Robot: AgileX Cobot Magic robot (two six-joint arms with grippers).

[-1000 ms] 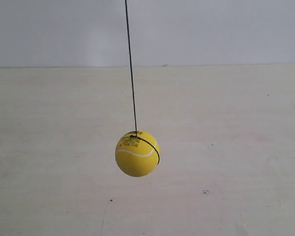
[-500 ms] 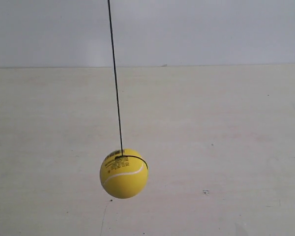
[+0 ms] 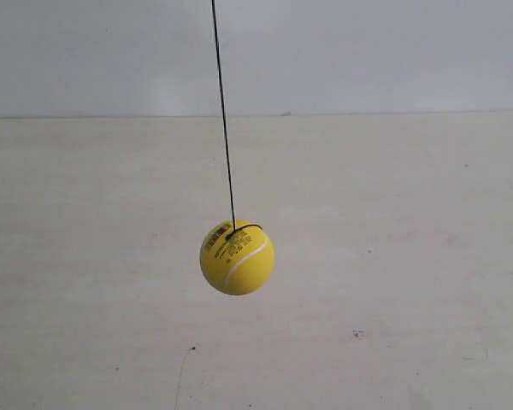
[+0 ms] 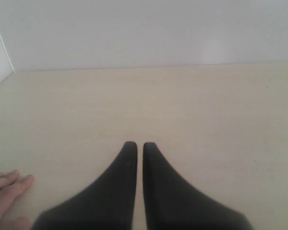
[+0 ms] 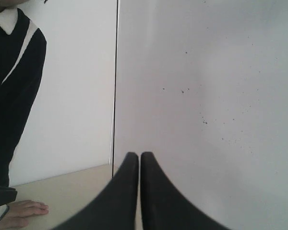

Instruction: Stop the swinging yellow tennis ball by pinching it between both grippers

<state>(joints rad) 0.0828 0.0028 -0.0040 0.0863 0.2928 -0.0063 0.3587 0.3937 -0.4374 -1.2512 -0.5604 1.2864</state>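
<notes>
The yellow tennis ball [image 3: 237, 257] hangs in mid-air on a thin black string [image 3: 223, 120] above the pale table, shown only in the exterior view. Its white seam and black barcode print face the camera. Neither arm appears in the exterior view. In the left wrist view my left gripper [image 4: 136, 145] is shut, its black wedge fingers nearly touching, with nothing between them, pointing across the bare table. In the right wrist view my right gripper [image 5: 136, 155] is also shut and empty, aimed at a white wall. The ball is out of both wrist views.
A person's hand [image 4: 7, 189] rests on the table [image 4: 182, 110] near the left gripper. A person in a dark top [image 5: 12, 96] stands by the wall, a hand [image 5: 21, 212] resting on the table. A white wall [image 3: 368, 51] backs the table.
The ball swung toward the exterior view's lower left half a second ago, then back up and to the right, near where it hung one second ago. It has also turned on its string.
</notes>
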